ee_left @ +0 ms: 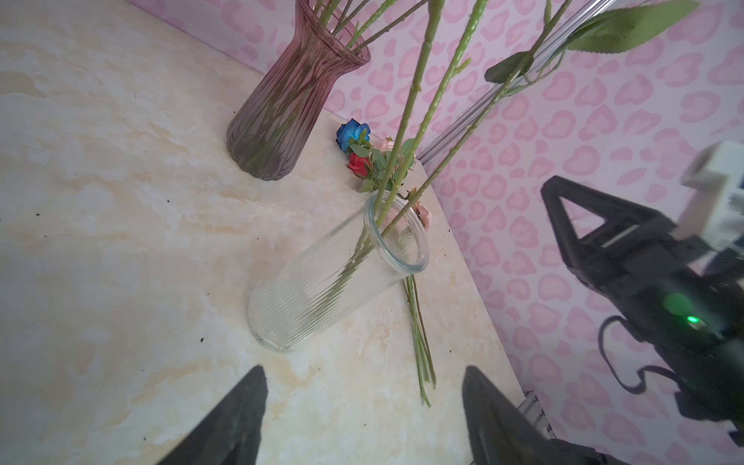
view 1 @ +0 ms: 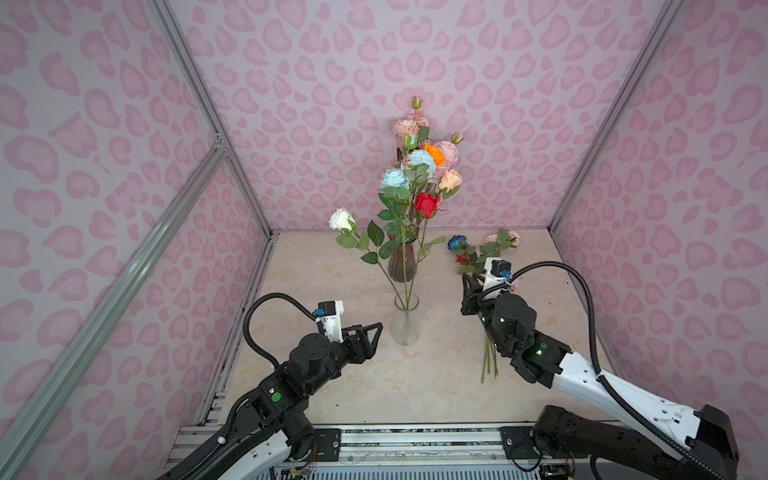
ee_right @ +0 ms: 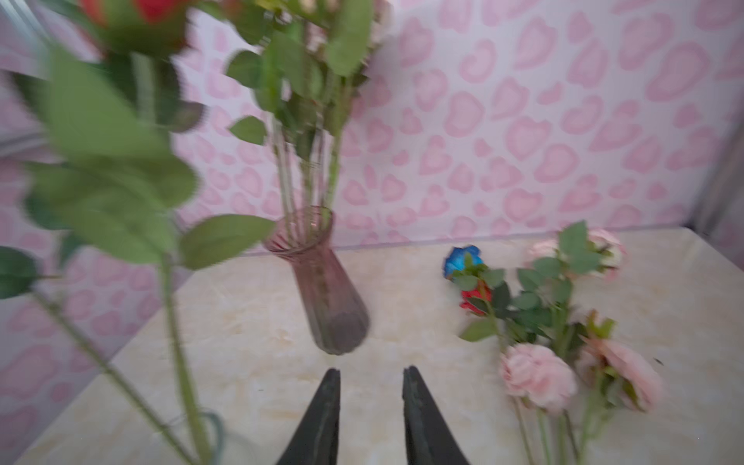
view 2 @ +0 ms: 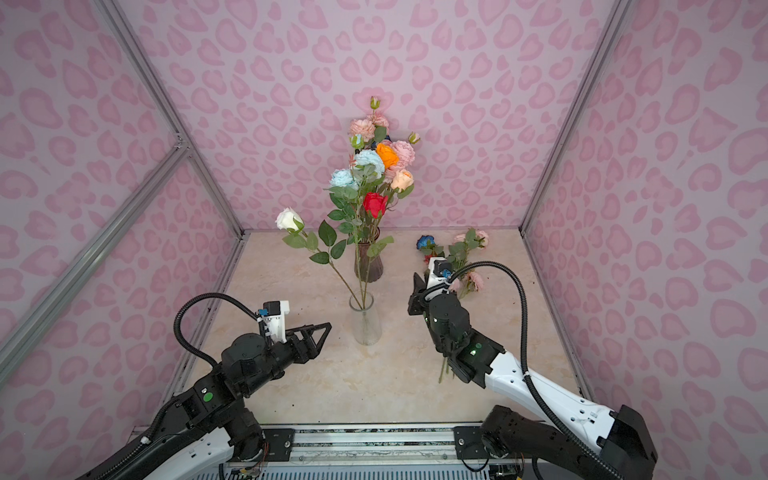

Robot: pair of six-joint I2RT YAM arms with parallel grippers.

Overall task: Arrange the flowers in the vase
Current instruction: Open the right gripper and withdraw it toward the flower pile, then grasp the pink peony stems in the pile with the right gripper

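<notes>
Pick step: left gripper (ee_left: 363, 366) and right gripper (ee_right: 371, 368) apart, empty; next, probably clamp one of the loose flowers (ee_right: 537, 376) by its stem for the clear vase (view 1: 406, 324).

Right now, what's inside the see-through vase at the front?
Green flower stems stand inside the clear vase, leaning on its rim. One carries the white rose. The ribbed glass blurs their bottom ends, so I cannot tell whether there is water.

Walls (view 1: 540, 62) pale pink with darker pink blotches; counter (view 1: 332, 382) cream, marbled. Clear ribbed vase (view 1: 406, 328), mauve ribbed vase (view 1: 401, 266) — flowers (view 1: 422, 162) white, light blue, orange, red, peach, pink, dark blue, green-leaved.
</notes>
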